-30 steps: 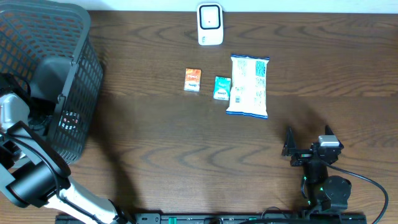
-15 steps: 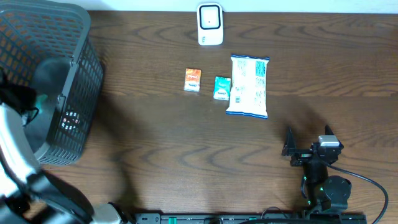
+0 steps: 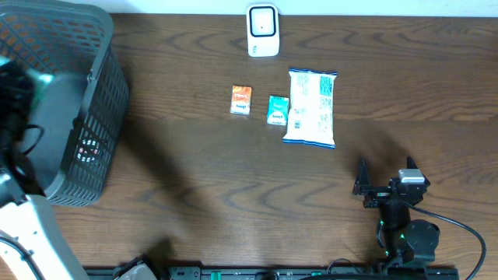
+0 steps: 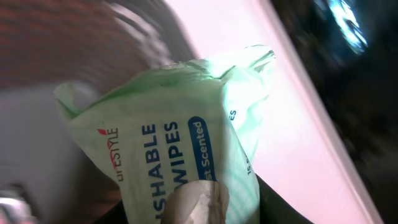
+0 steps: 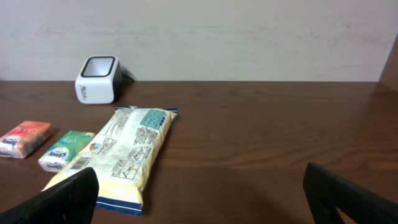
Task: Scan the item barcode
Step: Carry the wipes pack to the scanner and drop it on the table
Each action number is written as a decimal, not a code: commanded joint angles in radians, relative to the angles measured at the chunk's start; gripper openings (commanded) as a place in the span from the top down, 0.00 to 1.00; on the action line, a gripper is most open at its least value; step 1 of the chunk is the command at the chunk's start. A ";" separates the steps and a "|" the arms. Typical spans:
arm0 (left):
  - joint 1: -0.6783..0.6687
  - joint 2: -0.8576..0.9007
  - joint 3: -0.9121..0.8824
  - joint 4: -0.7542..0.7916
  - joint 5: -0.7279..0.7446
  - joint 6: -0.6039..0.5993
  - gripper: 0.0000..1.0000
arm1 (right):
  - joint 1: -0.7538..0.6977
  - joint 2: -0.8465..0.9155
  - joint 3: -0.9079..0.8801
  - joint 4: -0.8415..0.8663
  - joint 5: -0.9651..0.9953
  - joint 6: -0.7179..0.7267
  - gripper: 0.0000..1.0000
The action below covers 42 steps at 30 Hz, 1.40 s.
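Left gripper point(image 4: 186, 208) is closed on the green wipes pack point(image 4: 168, 137), one finger point(image 4: 194, 198) pressed on its face. Overhead it's a blur over the basket point(image 3: 93, 117), far left. Right gripper point(image 5: 202, 199) has its jaws wide, nothing in them, low at the table's point(image 3: 233, 187) near right. Scanner point(image 3: 263, 31) sits at the far edge, well apart from the pack.

One white scanner point(image 3: 263, 31), one orange pack point(image 3: 241, 99), one teal pack point(image 3: 278, 110), one white snack bag point(image 3: 310, 109), one green wipes pack point(image 4: 161, 124), one grey mesh basket point(image 3: 103, 117).
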 commanded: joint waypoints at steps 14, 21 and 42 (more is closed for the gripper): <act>-0.683 0.275 0.011 0.061 0.106 0.554 0.58 | -0.006 -0.005 -0.001 -0.004 0.002 -0.007 0.01; -0.789 0.502 0.011 0.072 -0.091 0.606 0.54 | -0.006 -0.005 -0.001 -0.004 0.001 -0.007 0.01; -0.797 0.610 0.011 0.090 -0.145 0.605 0.53 | -0.006 -0.005 -0.001 -0.004 0.002 -0.007 0.01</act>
